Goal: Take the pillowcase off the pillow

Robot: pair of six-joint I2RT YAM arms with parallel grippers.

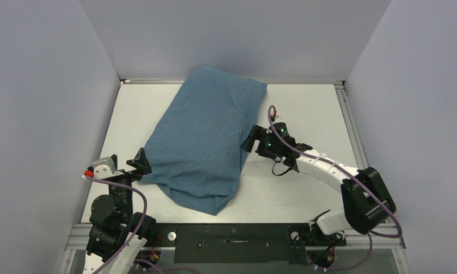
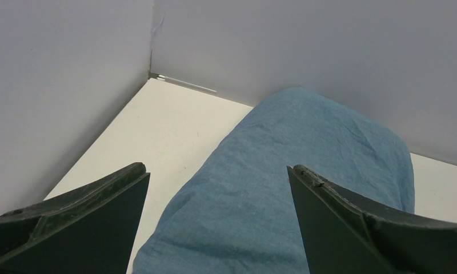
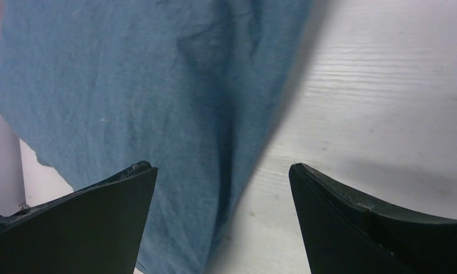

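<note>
Lying diagonally on the one white table (image 1: 306, 108), a single blue pillowcase (image 1: 206, 137) bulges full from the far wall toward the near edge in the top view, with the pillow hidden inside. Three grey walls (image 1: 43, 85) close it in. Two arms flank it: the left gripper (image 1: 139, 161) just beside its near-left edge, the right gripper (image 1: 250, 140) at its right side. The left wrist view shows the left gripper's jaws wide and empty, with cloth ahead. The right wrist view shows the right gripper's jaws also wide, straddling the cloth's edge and bare table and gripping nothing.

pillowcase (image 1: 206, 134) lying on table (image 1: 306, 114), between left jaws and right jaws
</note>
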